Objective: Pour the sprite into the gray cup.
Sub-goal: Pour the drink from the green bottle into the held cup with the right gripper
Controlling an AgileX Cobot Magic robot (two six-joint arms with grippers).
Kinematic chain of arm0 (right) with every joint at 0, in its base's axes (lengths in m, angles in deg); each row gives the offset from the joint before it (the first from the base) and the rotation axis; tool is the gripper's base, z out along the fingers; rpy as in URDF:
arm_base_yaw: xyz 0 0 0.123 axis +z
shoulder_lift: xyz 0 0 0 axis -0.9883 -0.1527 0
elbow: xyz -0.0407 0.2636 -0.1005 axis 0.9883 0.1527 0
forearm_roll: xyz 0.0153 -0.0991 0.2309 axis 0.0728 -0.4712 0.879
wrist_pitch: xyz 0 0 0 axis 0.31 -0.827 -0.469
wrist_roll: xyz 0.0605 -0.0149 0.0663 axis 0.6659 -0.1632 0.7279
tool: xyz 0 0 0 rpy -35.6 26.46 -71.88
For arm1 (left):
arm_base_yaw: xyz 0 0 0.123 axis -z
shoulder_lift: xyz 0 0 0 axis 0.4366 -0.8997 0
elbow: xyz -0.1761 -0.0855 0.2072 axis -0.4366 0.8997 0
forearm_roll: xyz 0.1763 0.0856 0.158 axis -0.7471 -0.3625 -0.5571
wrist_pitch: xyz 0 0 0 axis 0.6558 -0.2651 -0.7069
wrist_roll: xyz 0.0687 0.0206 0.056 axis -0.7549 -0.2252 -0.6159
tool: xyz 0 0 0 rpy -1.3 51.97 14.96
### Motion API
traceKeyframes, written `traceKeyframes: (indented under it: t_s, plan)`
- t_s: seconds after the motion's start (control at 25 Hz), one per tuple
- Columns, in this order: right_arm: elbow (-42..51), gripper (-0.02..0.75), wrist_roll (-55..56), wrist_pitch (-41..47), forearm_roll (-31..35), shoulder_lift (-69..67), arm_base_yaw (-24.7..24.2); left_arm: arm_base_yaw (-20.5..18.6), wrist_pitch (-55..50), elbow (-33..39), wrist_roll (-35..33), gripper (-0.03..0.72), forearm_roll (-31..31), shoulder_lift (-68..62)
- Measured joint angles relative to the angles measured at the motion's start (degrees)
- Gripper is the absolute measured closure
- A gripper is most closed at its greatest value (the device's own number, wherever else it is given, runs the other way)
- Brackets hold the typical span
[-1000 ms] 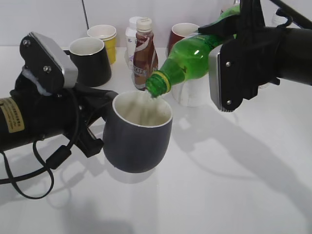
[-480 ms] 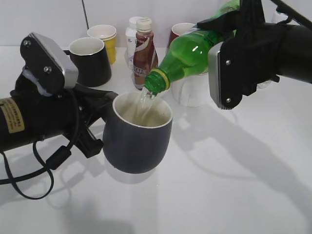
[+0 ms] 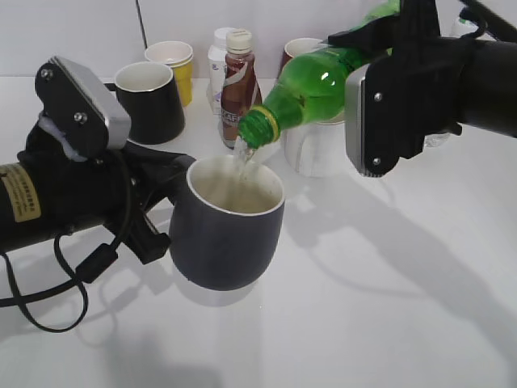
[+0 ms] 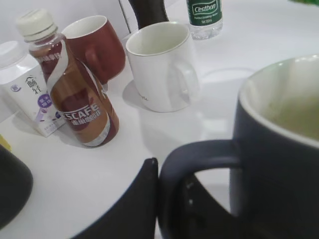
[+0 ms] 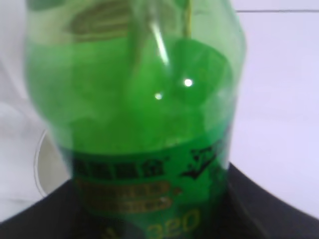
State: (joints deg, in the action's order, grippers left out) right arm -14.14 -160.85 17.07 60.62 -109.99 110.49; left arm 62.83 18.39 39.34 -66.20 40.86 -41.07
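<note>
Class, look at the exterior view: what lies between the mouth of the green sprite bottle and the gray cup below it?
A thin clear stream runs from the sprite bottle into the gray cup; nothing else lies between them.

Both arms are matte black with grey screw-studded wrist plates; the left arm (image 3: pixel 56 202) carries a yellow label (text illegible) and looping black cable (image 3: pixel 77 279).

Translucent green plastic soda bottle (image 5: pixel 134 124): blurred, neck cropped | matte dark-gray mug (image 4: pixel 279 164): right side cropped | left gripper fingertips: hidden behind mug handle

Green sprite (image 3: pixel 311 85), dark-gray cup (image 3: pixel 227 233) with white interior, red-brown mug (image 4: pixel 97 47).
</note>
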Motion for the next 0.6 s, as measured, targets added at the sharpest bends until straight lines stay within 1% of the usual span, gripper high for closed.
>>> traceKeyframes:
  t_s: [0.24,0.36,0.48,0.6]
  plan:
    - [0.0,0.377,7.48,0.0,0.03,0.0,0.0,0.0,-0.1,0.0,0.0,0.635,0.01,0.0]
    - [0.56,0.377,12.65,-0.05,-2.44,0.0,0.0,0.0,-0.17,0.0,0.0,0.635,-0.08,0.0]
    - [1.4,0.377,22.11,-0.05,-4.52,-0.05,0.0,0.0,-0.18,0.0,0.0,0.635,-0.08,0.0]
    - [1.82,0.377,36.05,-0.05,-5.57,-0.11,0.0,0.0,-0.23,0.0,0.0,0.635,-0.08,0.0]
